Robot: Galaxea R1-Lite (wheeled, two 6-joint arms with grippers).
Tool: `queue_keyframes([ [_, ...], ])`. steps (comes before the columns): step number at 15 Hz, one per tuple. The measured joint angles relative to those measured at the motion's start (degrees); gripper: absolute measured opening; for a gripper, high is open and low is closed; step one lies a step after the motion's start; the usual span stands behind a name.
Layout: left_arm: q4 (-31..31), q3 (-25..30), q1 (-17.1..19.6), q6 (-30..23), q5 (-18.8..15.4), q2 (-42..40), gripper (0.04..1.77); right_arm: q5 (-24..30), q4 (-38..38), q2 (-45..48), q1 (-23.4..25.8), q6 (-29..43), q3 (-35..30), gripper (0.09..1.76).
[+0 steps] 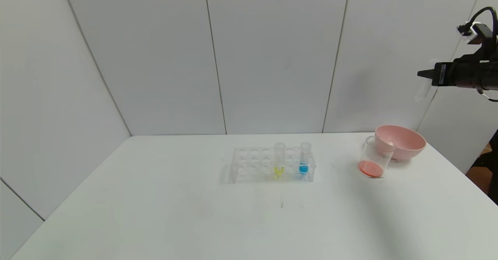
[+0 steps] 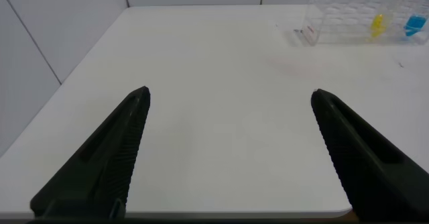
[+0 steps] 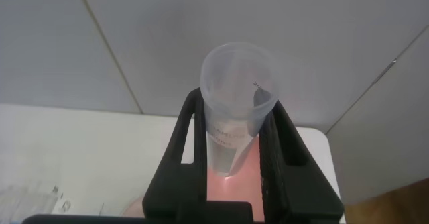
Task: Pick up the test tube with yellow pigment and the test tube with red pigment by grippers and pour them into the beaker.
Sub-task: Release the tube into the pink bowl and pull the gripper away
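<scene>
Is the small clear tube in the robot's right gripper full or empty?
Empty: the small clear tube between the right gripper's fingers holds no liquid; orange-red liquid sits in the clear beaker.

The yellow tube [image 1: 279,159] stands upright in the clear rack [image 1: 249,166] at the middle of the table [image 1: 155,205], a little bright yellow liquid at its bottom. The beaker [image 1: 374,162] stands to the right, against a pink bowl [image 1: 402,141], with orange-red liquid at its bottom. The right pincer [image 3: 231,147], raised high on the right, clamps the red tube [image 3: 238,103], clear and empty-looking.
</scene>
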State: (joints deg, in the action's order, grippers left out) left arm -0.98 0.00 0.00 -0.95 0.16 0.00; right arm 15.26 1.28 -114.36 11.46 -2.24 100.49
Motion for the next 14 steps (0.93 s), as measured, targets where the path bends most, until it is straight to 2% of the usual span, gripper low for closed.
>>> queue_keyframes([
  [2,0.0,0.0,0.0,0.0,0.0,0.0,1.72,-4.2,6.7,-1.5,-0.2,1.8,-3.0,0.51],
  [5,0.0,0.0,0.0,0.0,0.0,0.0,1.72,-5.1,13.3,-3.1,0.2,2.0,-9.2,0.51],
  [8,0.0,0.0,0.0,0.0,0.0,0.0,1.72,-5.2,23.4,-5.2,0.4,3.7,-15.7,0.51],
  [10,0.0,0.0,0.0,0.0,0.0,0.0,1.72,-5.4,26.6,-7.4,0.5,4.1,-18.3,0.51],
  [14,0.0,0.0,0.0,0.0,0.0,0.0,1.72,-8.5,29.5,-12.0,0.8,4.6,-19.4,0.51],
])
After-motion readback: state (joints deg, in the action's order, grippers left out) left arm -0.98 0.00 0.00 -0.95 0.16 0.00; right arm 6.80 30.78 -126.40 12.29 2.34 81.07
